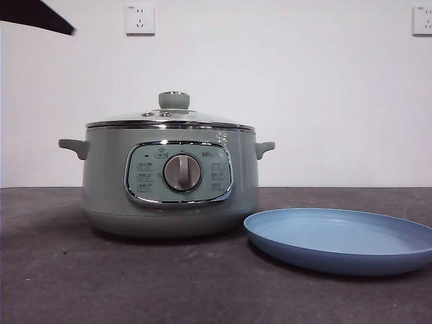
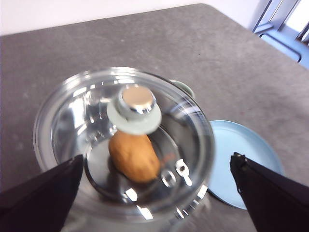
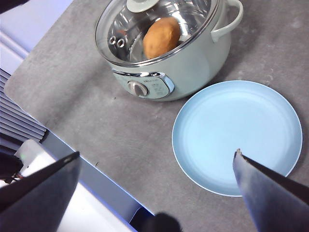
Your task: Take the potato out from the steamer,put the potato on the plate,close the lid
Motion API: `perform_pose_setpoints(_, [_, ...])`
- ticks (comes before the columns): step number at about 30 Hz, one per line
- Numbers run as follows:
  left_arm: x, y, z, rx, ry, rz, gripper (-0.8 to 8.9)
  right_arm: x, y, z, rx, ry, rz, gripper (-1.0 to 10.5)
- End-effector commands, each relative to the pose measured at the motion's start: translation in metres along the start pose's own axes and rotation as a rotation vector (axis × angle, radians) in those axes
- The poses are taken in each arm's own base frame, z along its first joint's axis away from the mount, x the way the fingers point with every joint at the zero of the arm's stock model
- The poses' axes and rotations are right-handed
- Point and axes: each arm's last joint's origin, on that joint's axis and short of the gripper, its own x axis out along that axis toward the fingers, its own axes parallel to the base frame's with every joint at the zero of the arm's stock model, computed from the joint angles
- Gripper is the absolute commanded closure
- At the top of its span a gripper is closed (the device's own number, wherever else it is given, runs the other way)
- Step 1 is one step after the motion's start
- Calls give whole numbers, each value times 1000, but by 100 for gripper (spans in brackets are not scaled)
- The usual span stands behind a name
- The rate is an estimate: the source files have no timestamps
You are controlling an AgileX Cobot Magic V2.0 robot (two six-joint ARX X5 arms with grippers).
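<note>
The sage-green steamer [image 1: 169, 202] stands on the grey table with its glass lid [image 1: 169, 120] on it. The orange-brown potato [image 2: 134, 155] lies inside the pot, seen through the glass under the knob [image 2: 137, 104]; it also shows in the right wrist view [image 3: 161, 37]. The blue plate [image 1: 337, 239] lies empty beside the pot. My left gripper [image 2: 157, 159] hangs open above the lid, holding nothing. My right gripper [image 3: 157, 153] hangs open and empty high above the plate's [image 3: 236, 130] near side and the table's edge.
A black arm tip [image 1: 40, 17] shows at the top left corner of the front view. Two wall sockets [image 1: 140, 19] sit on the white wall behind. The table's front edge [image 3: 63, 140] runs close to the pot's dial side.
</note>
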Motion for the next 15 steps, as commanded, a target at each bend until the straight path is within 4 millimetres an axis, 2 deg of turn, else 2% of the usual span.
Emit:
perform_pose_setpoints(1, [24, 4, 11, 60, 33, 8, 135, 1, -1, 1, 3, -1, 1, 318])
perform_pose_setpoints(8, [80, 10, 32, 141, 102, 38, 135, 1, -1, 1, 4, 1, 1, 318])
perform_pose_setpoints(15, [126, 12, 32, 153, 157, 21, 135, 1, -1, 1, 4, 1, 1, 318])
